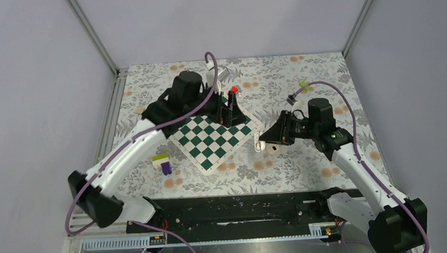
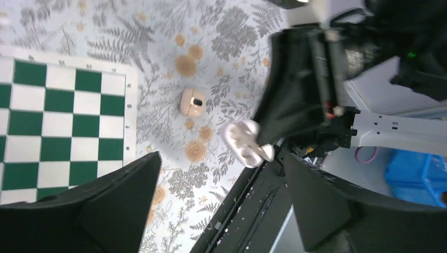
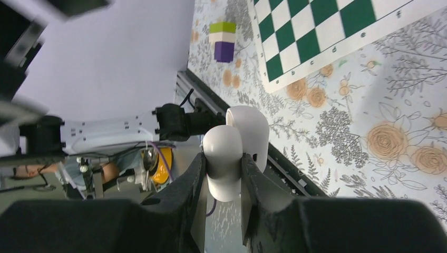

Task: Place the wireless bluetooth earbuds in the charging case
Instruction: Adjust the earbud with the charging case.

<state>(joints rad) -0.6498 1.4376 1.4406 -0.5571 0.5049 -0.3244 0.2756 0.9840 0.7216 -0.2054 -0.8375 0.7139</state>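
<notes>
My right gripper (image 1: 264, 140) is shut on the white earbud charging case, its lid open, held above the floral mat just right of the chessboard. It also shows in the left wrist view (image 2: 245, 143). A small beige block, with a dark oval spot on it, lies on the mat just beside and below the held case; it also shows in the top view (image 1: 273, 148). My left gripper (image 2: 221, 211) is open and empty, raised over the chessboard's far right corner (image 1: 232, 107), apart from both things.
The green-and-white chessboard (image 1: 213, 136) lies mid-table. A green, white and purple block stack (image 1: 163, 163) stands left of it and shows in the right wrist view (image 3: 223, 39). A black rail (image 1: 238, 210) runs along the near edge. Cables loop over both arms.
</notes>
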